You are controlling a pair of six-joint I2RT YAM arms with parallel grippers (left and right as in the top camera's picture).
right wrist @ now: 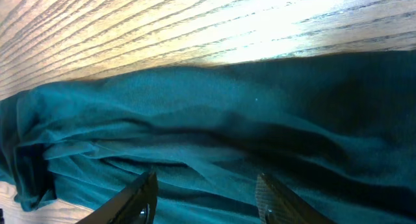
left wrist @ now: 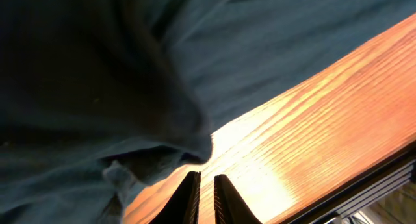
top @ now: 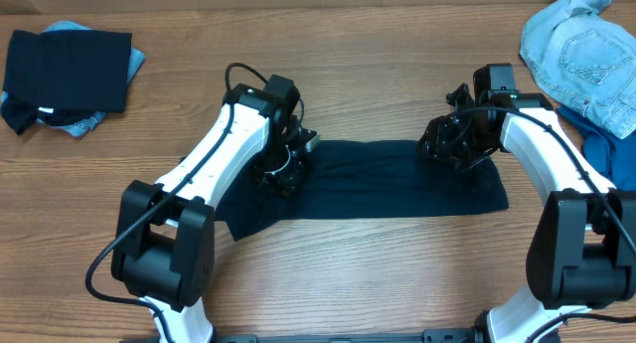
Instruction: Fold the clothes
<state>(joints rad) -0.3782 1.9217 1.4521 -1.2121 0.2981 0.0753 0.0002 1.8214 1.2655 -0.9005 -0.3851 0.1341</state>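
The clothes' main piece, a dark navy shirt (top: pixel 397 179), lies folded into a long strip across the table's middle. My left gripper (top: pixel 288 169) hovers over its left half. In the left wrist view that gripper (left wrist: pixel 206 176) shows only a narrow slit between its fingers, with bare wood behind it and nothing held. A fold of the shirt (left wrist: pixel 130 87) hangs just past the tips. My right gripper (top: pixel 449 149) is at the strip's upper right edge. Its fingers (right wrist: pixel 146 191) stand wide apart over the rumpled shirt (right wrist: pixel 227 120), gripping nothing.
A folded dark garment (top: pixel 68 70) rests on a blue piece at the back left. A pale denim garment (top: pixel 576 45) and a mid-blue piece (top: pixel 601 144) lie at the back right. Bare wood table (top: pixel 358 273) runs along the front.
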